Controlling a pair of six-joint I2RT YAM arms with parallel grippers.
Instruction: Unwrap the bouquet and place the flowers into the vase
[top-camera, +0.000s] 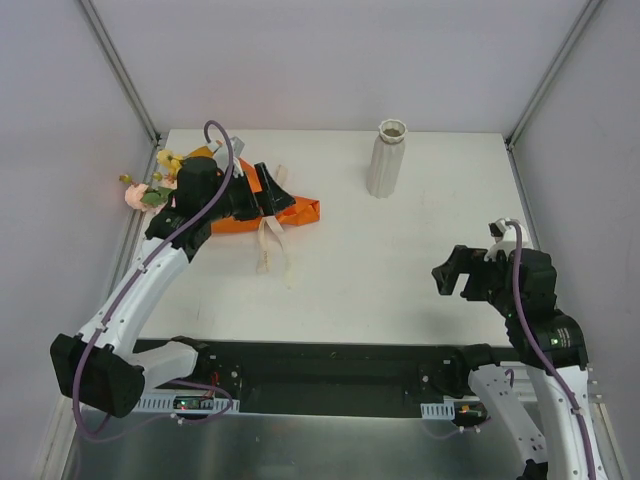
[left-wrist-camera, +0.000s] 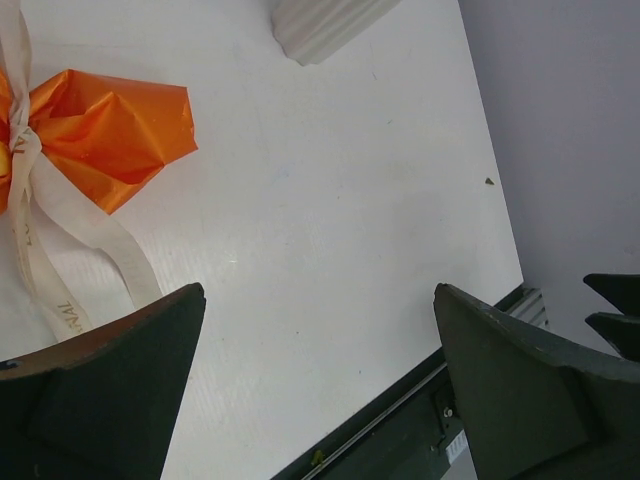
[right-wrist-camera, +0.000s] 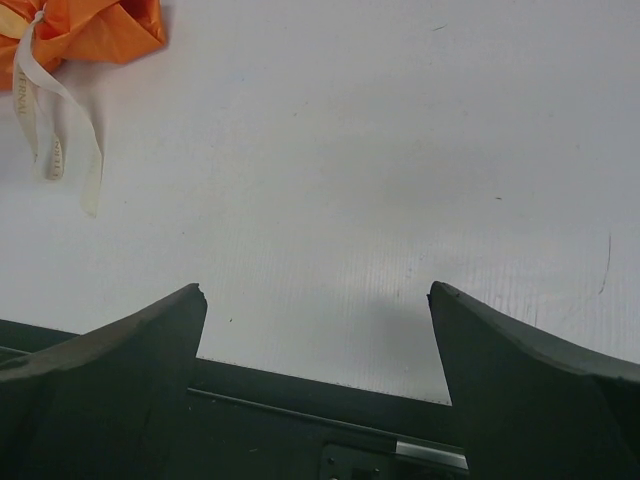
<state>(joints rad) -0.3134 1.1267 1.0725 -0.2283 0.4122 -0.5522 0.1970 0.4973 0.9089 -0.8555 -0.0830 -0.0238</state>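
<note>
The bouquet (top-camera: 290, 211) lies at the far left of the counter (top-camera: 400, 270), well apart from the vase (top-camera: 387, 160), both pairs of jaws spread empty; its crinkly orange paper looks light and slippery, so a loose tail of the cream ribbon (top-camera: 268, 245) seems the likeliest hold.

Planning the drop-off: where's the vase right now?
In the top view the vase stands upright far back on the table, right of centre, with the bouquet lying to its left.
</note>
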